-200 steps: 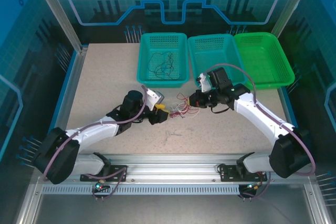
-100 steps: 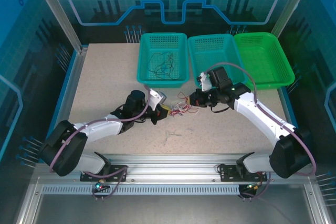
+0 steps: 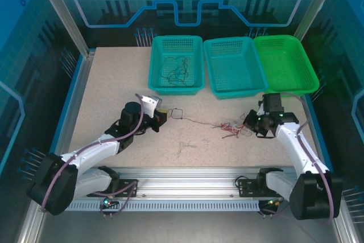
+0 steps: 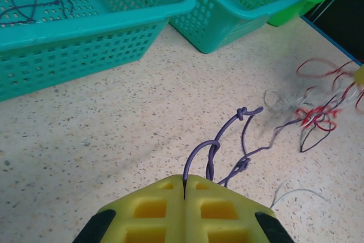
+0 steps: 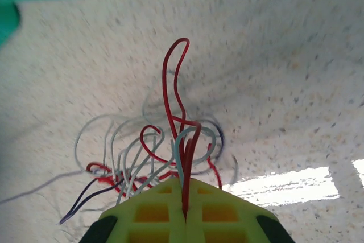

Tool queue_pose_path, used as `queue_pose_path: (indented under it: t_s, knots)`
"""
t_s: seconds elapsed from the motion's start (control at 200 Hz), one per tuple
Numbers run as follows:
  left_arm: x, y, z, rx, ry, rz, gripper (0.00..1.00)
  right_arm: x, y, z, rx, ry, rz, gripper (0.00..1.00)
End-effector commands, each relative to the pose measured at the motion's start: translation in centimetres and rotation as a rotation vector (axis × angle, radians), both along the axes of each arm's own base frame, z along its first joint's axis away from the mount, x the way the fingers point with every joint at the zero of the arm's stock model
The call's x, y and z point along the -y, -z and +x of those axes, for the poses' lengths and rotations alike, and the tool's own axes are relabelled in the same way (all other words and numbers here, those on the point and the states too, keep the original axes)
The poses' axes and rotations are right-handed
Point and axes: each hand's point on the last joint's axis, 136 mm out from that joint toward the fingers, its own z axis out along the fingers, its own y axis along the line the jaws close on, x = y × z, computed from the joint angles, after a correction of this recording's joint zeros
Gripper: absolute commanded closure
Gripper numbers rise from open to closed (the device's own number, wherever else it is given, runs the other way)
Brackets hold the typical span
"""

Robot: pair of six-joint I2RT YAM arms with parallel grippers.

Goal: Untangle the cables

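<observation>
My left gripper (image 3: 161, 116) is shut on one end of a thin dark cable (image 3: 196, 122) that runs right across the table to a small tangle of red and white cables (image 3: 230, 130). In the left wrist view the yellow fingers (image 4: 185, 179) pinch that dark cable (image 4: 215, 151), which loops and knots on its way toward the red tangle (image 4: 318, 115). My right gripper (image 3: 249, 123) holds the tangle's right side. Up close, its green-yellow fingers (image 5: 185, 185) are shut on red and white strands (image 5: 170, 92).
Three baskets line the far side: a teal basket (image 3: 152, 66) with dark cables (image 3: 175, 69) in it, a second teal basket (image 3: 211, 66) and a green basket (image 3: 307, 64). A faint loose wire (image 3: 185, 147) lies on the table near the front.
The left gripper closed on the dark cable. Both arms pulled apart, left arm leftward, right arm right and nearer, which drew the dark cable out of the bundle.
</observation>
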Motion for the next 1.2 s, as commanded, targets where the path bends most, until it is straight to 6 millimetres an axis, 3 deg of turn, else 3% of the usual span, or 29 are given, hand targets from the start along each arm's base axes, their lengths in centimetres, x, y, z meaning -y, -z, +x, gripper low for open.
queue_pose_path:
  t_s: [0.0,0.075,0.15,0.205,0.295,0.385,0.46,0.565,0.635,0.71,0.785,0.915,0.975,1.101,1.196]
  knots:
    - [0.9,-0.5,-0.1,-0.014,0.032,-0.061,1.00,-0.7,2.6,-1.6,-0.070,-0.029,-0.062,0.94]
    - [0.9,-0.8,0.1,-0.014,0.029,-0.066,1.00,0.0,2.3,-1.8,-0.064,-0.027,-0.111,0.86]
    - [1.3,-1.5,0.0,-0.001,0.053,-0.076,1.00,-0.4,-0.2,-0.7,0.037,-0.109,-0.143,0.59]
    - [1.7,-1.8,-0.3,0.005,0.088,-0.079,1.00,-2.0,-2.8,0.1,0.142,-0.234,-0.160,0.46]
    - [2.1,-2.1,-0.4,0.002,0.112,-0.082,1.00,-5.0,-6.3,0.9,0.286,-0.426,-0.227,0.37]
    - [2.3,-2.1,-0.3,-0.005,0.115,-0.085,1.00,-7.8,-7.7,1.5,0.339,-0.527,-0.319,0.36]
    - [2.4,-2.1,-0.2,-0.010,0.111,-0.088,1.00,-10.5,-6.7,1.9,0.304,-0.570,-0.335,0.36]
    - [2.4,-2.3,-0.1,-0.009,0.095,-0.099,1.00,-13.1,-2.2,2.1,0.178,-0.550,-0.295,0.36]
    - [2.2,-2.7,0.0,-0.002,0.080,-0.099,1.00,-11.9,1.1,2.1,0.077,-0.457,-0.369,0.36]
    - [1.6,-3.2,0.0,0.014,0.048,-0.100,1.00,-9.4,3.3,2.1,0.000,-0.374,-0.498,0.36]
    - [0.7,-4.1,0.1,0.041,0.002,-0.101,1.00,-7.8,4.4,2.0,-0.037,-0.344,-0.588,0.38]
    - [-2.0,-5.8,0.5,0.061,-0.115,-0.076,1.00,-6.1,5.2,1.8,-0.066,-0.312,-0.638,0.55]
    - [-4.4,-6.9,1.1,0.061,-0.234,-0.064,1.00,-4.5,6.1,0.9,-0.096,-0.285,-0.650,0.68]
    - [-11.3,-8.9,1.9,0.002,-0.529,-0.094,1.00,-2.0,6.7,0.2,-0.134,-0.191,-0.621,0.92]
    - [-15.0,-9.8,1.6,-0.031,-0.657,-0.129,1.00,-1.2,6.2,0.5,-0.113,-0.150,-0.638,0.98]
